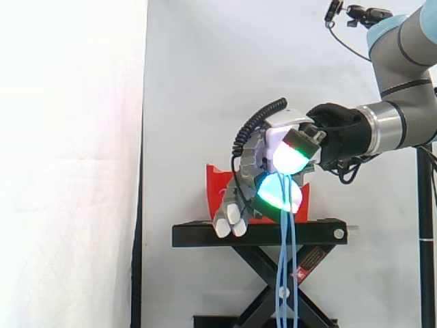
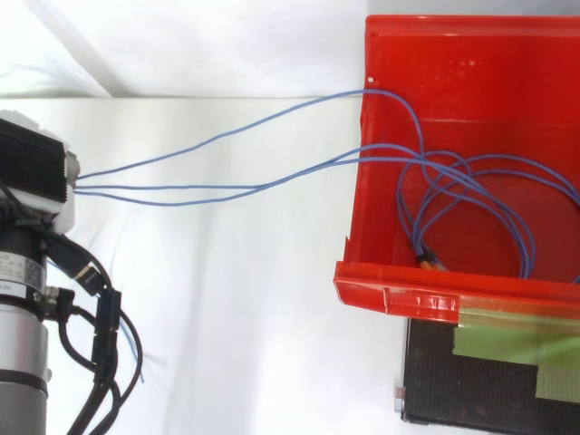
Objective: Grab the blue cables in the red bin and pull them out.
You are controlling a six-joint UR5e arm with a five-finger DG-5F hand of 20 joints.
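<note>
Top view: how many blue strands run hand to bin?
3 blue strands: one crosses the red bin wall near its upper corner, two together lower down. Overlaps may hide more.

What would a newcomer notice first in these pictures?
The hand in the middle of the side view, its glowing green-white pads pinching blue cables that hang down past the black stand. From above, those cables stretch from the hand at left into the red bin at right, where they lie looped.

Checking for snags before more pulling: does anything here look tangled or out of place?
Nothing looks damaged. The blue cables, pinched in the hand, cross the red bin wall, but several loops lie crossed over one another inside the bin and might tangle.
</note>
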